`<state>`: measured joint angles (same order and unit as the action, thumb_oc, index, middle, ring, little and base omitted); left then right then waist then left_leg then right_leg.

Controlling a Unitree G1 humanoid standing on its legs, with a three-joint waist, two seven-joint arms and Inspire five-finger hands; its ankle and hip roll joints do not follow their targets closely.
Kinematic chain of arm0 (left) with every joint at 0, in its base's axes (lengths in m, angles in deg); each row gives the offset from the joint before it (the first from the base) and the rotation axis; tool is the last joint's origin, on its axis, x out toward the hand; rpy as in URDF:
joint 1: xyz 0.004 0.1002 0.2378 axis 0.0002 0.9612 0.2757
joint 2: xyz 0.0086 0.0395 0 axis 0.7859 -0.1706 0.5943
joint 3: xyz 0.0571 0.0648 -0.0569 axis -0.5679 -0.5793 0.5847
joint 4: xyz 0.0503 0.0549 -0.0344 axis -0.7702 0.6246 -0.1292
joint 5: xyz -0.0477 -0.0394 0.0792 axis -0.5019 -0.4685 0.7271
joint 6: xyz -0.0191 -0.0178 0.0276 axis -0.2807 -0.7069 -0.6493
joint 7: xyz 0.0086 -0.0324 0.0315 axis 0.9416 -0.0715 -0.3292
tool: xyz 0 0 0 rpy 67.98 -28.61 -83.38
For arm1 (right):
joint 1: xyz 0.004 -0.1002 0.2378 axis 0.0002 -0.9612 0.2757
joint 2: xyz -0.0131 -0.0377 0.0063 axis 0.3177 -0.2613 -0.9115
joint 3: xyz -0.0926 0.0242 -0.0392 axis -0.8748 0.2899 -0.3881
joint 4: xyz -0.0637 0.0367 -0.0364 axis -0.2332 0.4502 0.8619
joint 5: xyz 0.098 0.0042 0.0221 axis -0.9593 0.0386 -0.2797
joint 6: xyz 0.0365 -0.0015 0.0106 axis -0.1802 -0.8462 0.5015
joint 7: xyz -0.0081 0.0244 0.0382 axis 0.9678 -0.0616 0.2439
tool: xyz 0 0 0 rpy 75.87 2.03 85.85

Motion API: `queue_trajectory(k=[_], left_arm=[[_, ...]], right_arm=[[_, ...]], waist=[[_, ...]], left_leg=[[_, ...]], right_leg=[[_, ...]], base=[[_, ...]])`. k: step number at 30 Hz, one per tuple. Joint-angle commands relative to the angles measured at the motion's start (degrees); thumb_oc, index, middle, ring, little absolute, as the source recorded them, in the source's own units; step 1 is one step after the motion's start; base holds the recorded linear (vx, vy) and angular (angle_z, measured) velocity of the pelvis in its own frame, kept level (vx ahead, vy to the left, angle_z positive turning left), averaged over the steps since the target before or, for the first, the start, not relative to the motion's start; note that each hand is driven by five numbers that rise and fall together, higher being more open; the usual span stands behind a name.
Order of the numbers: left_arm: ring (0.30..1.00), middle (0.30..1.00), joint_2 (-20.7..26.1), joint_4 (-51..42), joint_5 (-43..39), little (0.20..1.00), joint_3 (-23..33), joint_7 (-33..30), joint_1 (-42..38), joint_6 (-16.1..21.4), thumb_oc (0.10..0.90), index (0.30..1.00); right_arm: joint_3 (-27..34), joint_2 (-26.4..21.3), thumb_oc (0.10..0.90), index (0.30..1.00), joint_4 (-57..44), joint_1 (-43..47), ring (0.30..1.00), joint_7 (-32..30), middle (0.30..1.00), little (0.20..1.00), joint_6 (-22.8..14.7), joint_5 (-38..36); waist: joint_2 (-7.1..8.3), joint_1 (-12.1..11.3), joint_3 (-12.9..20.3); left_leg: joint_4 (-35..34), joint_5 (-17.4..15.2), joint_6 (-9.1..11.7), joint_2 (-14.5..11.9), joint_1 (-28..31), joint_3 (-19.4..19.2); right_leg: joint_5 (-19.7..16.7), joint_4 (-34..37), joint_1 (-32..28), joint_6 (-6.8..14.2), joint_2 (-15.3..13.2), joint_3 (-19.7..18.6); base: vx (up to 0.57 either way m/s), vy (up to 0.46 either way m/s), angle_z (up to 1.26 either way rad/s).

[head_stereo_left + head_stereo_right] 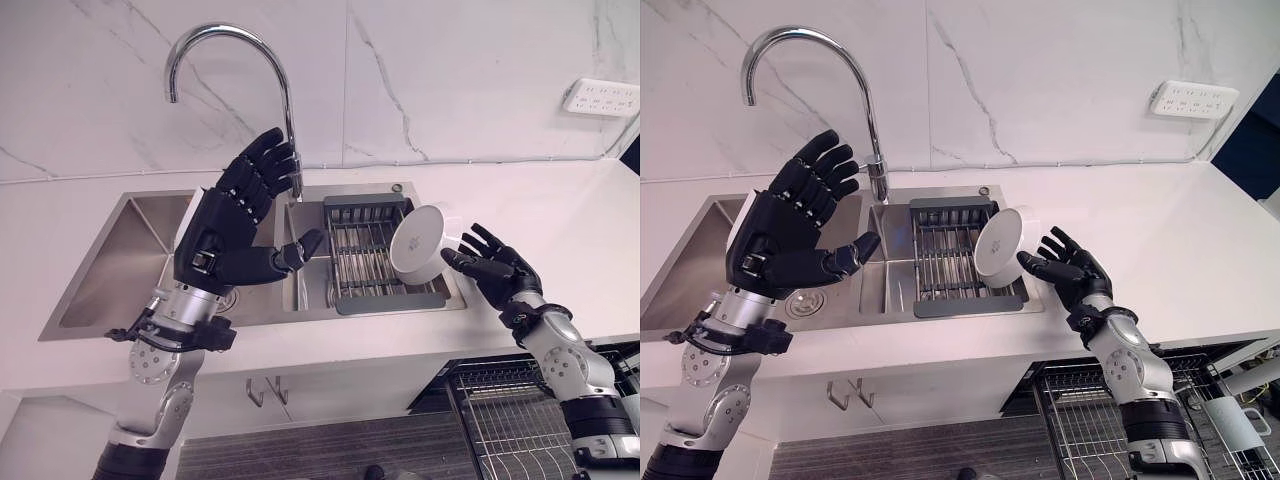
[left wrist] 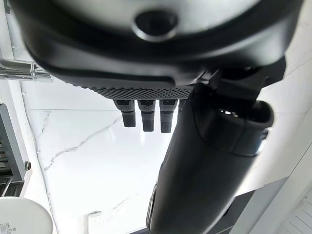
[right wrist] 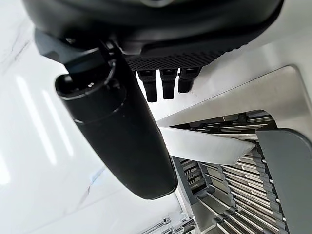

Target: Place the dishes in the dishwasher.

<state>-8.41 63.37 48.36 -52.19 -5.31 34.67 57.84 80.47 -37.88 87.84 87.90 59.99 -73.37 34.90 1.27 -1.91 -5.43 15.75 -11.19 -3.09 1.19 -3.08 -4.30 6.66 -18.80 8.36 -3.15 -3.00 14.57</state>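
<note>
Right hand (image 1: 497,268), fingers spread and relaxed, is right by the white bowl (image 1: 420,243), which leans tilted on the drying rack (image 1: 375,258) at the sink's (image 1: 140,250) right end; I judge it not grasped. Below the counter (image 1: 560,240), the dishwasher rack (image 1: 1090,420) stands pulled out and, where visible, bare but for a pale cup. Left hand (image 1: 232,222) hangs open by the faucet (image 1: 235,70), holding nothing. Loading seems barely begun: lifting and lowering remain.

White bowl (image 1: 421,243) tilted over rack (image 1: 362,262)
</note>
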Motion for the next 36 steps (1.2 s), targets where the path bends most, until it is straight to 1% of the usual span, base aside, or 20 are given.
queue_trajectory(k=[1, 5, 10, 15, 24, 27, 31, 36], left_arm=[[0.9, 0.9, 2.3, -3.9, -2.1, 0.9, 1.0, 0.3, -5.4, 4.5, 0.8, 0.9], [0.9, 0.9, 2.6, -3.7, -1.9, 0.9, 1.1, -0.2, -5.4, 4.3, 0.8, 0.9], [0.9, 0.9, 2.6, -3.8, -1.9, 0.9, 1.1, -0.2, -5.5, 4.1, 0.8, 0.9], [0.9, 0.9, 2.7, -3.8, -1.8, 0.9, 1.2, -0.5, -5.3, 3.8, 0.8, 0.9], [0.9, 0.9, 2.7, -3.6, -1.3, 0.9, 0.9, -1.2, -5.6, 3.6, 0.8, 0.9], [0.9, 0.9, 2.7, -3.4, -1.3, 0.9, 0.9, -1.4, -5.7, 3.5, 0.8, 0.9], [0.9, 0.9, 3.0, -3.5, -1.9, 0.9, 0.8, -1.1, -5.6, 3.1, 0.8, 0.9], [0.9, 0.9, 3.2, -3.4, -2.2, 0.9, 0.3, -0.8, -6.3, 2.8, 0.8, 0.9]], right_arm=[[-1.1, -2.3, 0.8, 0.9, 1.7, 8.4, 0.9, 3.2, 0.9, 0.9, -2.6, -2.1], [-1.4, -2.4, 0.8, 0.9, 1.6, 8.9, 0.9, 4.1, 0.9, 0.9, -2.1, -2.6], [-2.2, -2.5, 0.8, 0.9, 1.9, 9.4, 0.9, 4.4, 0.9, 0.9, -1.2, -1.3], [-3.3, -3.5, 0.8, 0.9, 2.0, 10.8, 0.9, 3.9, 0.9, 0.9, 0.1, -0.1], [-4.4, -5.1, 0.8, 0.9, 3.1, 13.0, 0.9, 4.2, 0.9, 0.9, 0.9, 1.2], [-4.5, -5.4, 0.8, 0.9, 3.8, 13.6, 0.9, 4.4, 0.9, 0.9, 1.1, 1.1], [-5.1, -5.9, 0.8, 0.9, 5.1, 14.4, 0.9, 5.3, 0.9, 0.9, 2.6, 0.4], [-6.2, -6.7, 0.8, 0.9, 6.8, 15.9, 0.9, 6.0, 0.9, 0.9, 3.2, 1.0]], waist=[[1.28, -1.8, 3.4], [1.29, -1.9, 3.3], [1.37, -2.1, 3.2], [1.49, -2.2, 3.3], [1.78, -2.5, 3.2], [1.82, -2.6, 3.3], [1.87, -2.9, 3.3], [1.95, -3.1, 3.2]], left_leg=[[1.4, -3.6, 5.1, -6.0, -0.2, -0.8], [1.4, -3.7, 5.0, -5.9, -0.1, -0.7], [1.4, -3.7, 5.0, -5.7, 0.0, -0.5], [1.4, -3.6, 5.1, -5.7, 0.0, -0.4], [1.4, -3.4, 5.2, -5.8, 0.0, -0.2], [1.4, -3.4, 5.3, -5.8, 0.0, -0.1], [1.4, -3.3, 5.3, -5.7, 0.0, 0.1], [1.4, -3.3, 5.3, -5.6, -0.1, 0.3]], right_leg=[[7.1, 1.6, -6.3, 8.0, -4.2, -2.3], [7.1, 1.6, -6.4, 8.0, -4.2, -2.2], [7.2, 1.6, -6.5, 8.0, -4.2, -2.2], [7.2, 1.6, -6.6, 7.8, -4.1, -2.1], [7.3, 1.6, -6.7, 7.6, -4.0, -1.9], [7.3, 1.6, -6.8, 7.6, -4.0, -1.8], [7.3, 1.6, -6.9, 7.6, -4.1, -1.7], [7.3, 1.6, -6.9, 7.6, -4.2, -1.5]], base=[[0.0, 0.0, 0.0], [0.0, 0.0, 0.0], [0.0, 0.0, 0.0], [0.0, 0.0, 0.0], [0.0, 0.0, 0.0], [0.0, 0.0, 0.0], [0.0, 0.0, 0.0], [0.0, 0.0, 0.0]])
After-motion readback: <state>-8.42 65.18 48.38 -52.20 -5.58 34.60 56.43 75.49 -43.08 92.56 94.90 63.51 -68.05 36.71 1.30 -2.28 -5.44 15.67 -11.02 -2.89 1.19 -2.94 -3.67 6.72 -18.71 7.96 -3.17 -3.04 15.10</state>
